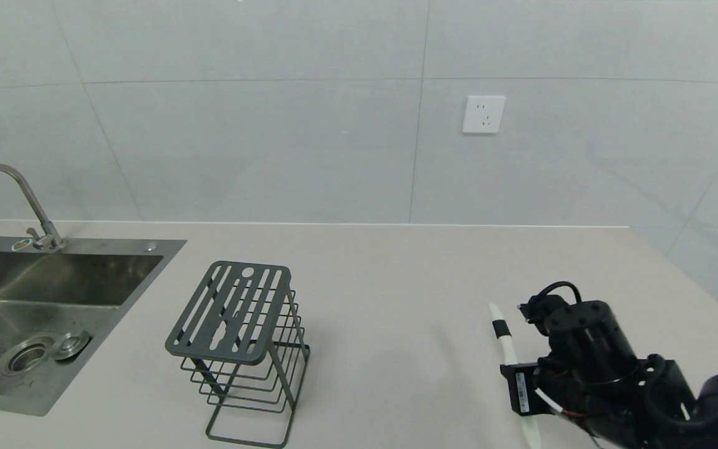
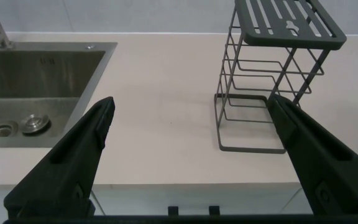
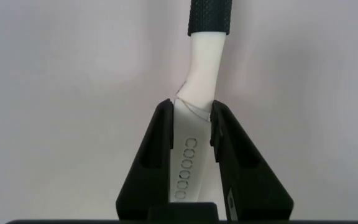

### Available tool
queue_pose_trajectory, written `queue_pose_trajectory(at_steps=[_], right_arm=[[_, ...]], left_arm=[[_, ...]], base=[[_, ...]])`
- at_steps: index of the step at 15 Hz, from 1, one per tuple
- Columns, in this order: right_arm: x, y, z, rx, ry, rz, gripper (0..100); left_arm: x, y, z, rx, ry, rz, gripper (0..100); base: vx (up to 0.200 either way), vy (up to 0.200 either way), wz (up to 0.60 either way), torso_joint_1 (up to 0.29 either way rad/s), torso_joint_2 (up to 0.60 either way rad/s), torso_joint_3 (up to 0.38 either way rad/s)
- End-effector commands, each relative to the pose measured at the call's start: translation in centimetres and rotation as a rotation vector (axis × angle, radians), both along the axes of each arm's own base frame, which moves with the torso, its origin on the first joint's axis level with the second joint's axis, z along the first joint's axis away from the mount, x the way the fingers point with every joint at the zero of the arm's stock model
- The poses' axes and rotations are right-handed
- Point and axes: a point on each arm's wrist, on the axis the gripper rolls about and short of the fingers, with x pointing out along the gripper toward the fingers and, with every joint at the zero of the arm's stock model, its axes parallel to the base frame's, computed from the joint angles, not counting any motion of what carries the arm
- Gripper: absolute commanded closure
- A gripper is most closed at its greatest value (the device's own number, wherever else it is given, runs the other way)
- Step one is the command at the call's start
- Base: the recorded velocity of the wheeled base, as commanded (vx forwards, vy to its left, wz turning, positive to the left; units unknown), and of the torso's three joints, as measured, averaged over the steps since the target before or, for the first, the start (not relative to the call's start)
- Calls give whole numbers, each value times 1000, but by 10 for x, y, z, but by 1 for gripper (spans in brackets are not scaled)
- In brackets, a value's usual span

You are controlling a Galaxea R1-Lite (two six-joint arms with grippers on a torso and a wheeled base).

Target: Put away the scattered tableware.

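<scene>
Gripping the white utensil (image 3: 202,62) is the step in hand, as I judge it: my right claw (image 3: 191,115) is pressed in on its pale handle, both fingers touching its sides, with the black-banded end sticking out ahead of the tips. The utensil looks to be held up clear of the bench (image 1: 396,280) in this claw. The next move, I think, calls for carrying it across to the slotted rack (image 1: 230,355), which stands well apart to this claw's left, and tipping it upright so the narrow end finds a slot. My left claw (image 2: 190,102) hangs spread wide, holding nothing, with the rack in front of it.
</scene>
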Motion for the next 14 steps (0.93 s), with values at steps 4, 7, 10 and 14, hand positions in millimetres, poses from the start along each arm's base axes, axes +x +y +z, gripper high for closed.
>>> queue_pose_trajectory(at_steps=[4, 7, 10, 14], right_arm=[[1, -20, 77, 162, -377, 76, 100], [7, -28, 91, 196, -503, 156, 100], [11, -26, 102, 199, -587, 226, 100], [10, -23, 111, 221, -687, 397, 100]], left_arm=[[0, 0, 0, 4, 1, -3, 0], [0, 0, 0, 4, 1, -3, 0], [0, 0, 0, 4, 1, -3, 0], [0, 0, 0, 6, 1, -5, 0]], base=[[0, 0, 0, 0, 0, 0], [0, 0, 0, 0, 0, 0], [0, 0, 0, 0, 0, 0], [0, 0, 0, 0, 0, 0]])
